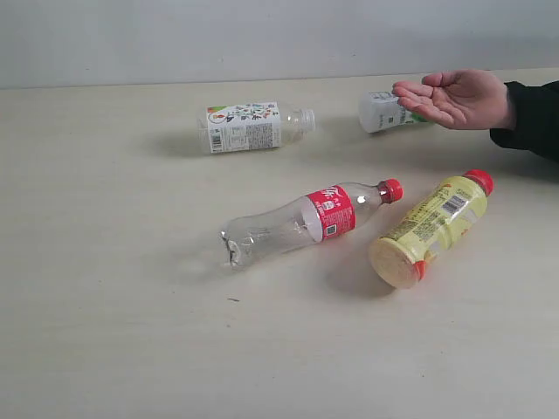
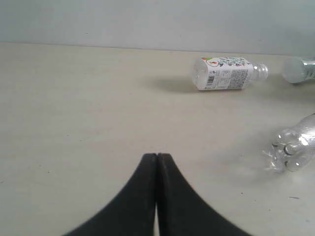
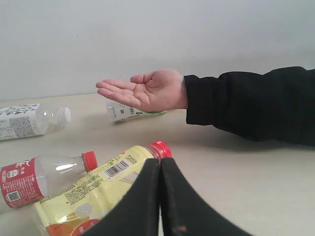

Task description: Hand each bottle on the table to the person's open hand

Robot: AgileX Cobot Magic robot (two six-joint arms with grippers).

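Note:
Four bottles lie on the table [image 1: 105,332]. The clear bottle with red label and cap [image 1: 310,220] [image 3: 39,178] lies mid-table; its clear base [image 2: 290,150] shows in the left wrist view. Right of it lies the yellow bottle with red cap [image 1: 432,229] [image 3: 93,189]. One white-green labelled bottle [image 1: 253,127] [image 2: 226,73] [image 3: 29,120] lies at the back. The other [image 1: 384,111] [image 2: 299,70] [image 3: 129,112] is partly hidden behind the open hand [image 1: 454,98] [image 3: 145,91], palm up. My left gripper [image 2: 157,156] is shut and empty over bare table. My right gripper [image 3: 160,161] is shut and empty, near the yellow bottle. Neither gripper shows in the exterior view.
A black sleeve [image 1: 533,118] [image 3: 251,103] reaches in from the right above the table. A pale wall [image 1: 262,39] runs behind the far table edge.

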